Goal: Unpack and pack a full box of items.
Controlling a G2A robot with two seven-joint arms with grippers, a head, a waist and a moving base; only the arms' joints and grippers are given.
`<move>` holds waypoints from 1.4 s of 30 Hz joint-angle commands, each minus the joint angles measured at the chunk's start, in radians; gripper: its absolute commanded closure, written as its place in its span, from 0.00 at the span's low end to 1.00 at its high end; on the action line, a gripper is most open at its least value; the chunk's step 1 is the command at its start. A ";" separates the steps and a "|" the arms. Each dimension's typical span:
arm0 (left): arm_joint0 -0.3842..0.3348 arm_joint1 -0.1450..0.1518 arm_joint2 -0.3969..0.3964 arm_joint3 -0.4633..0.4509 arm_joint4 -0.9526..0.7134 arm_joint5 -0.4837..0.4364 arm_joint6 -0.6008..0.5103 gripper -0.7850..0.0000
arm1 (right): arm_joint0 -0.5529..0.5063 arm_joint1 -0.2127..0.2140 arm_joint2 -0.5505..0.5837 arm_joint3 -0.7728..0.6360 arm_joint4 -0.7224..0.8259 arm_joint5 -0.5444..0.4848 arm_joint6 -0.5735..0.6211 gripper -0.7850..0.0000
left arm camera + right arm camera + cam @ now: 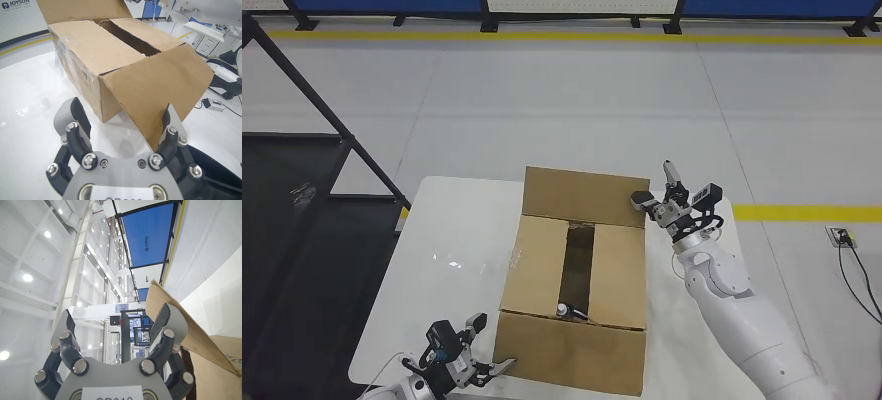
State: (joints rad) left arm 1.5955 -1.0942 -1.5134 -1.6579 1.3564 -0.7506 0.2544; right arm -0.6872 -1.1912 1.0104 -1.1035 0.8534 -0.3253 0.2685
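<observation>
Bracketing the box [577, 290] — left hand [122, 105] nearside, right hand [116, 308] farside, perhaps touching.

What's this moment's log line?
brown cardboard box on white table, partly open | left jaws open, near flap | right jaws open, far flap

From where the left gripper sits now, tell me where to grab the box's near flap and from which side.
Take the near flap by its free edge, at the corner nearest the open left gripper, coming from the robot's side. It is thin flat board sloping out from the box, so open jaws should straddle it.
</observation>
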 commanded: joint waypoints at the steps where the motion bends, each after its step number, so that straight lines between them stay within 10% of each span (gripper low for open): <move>1: 0.000 0.000 0.000 0.000 0.000 0.000 0.000 0.00 | 0.000 0.000 0.000 0.000 0.000 0.000 0.000 0.00; 20: 0.043 0.001 -0.012 -0.023 -0.008 0.060 0.028 0.00 | 0.032 -0.013 0.001 -0.008 -0.081 0.055 -0.021 0.00; 42: 0.103 -0.002 0.028 -0.037 0.016 0.144 0.098 0.00 | 0.199 -0.087 -0.065 0.306 -0.169 0.204 0.073 0.00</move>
State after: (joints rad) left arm 1.6980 -1.0957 -1.4864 -1.6948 1.3714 -0.6081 0.3501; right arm -0.4926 -1.2764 0.9455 -0.8047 0.6874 -0.1285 0.3390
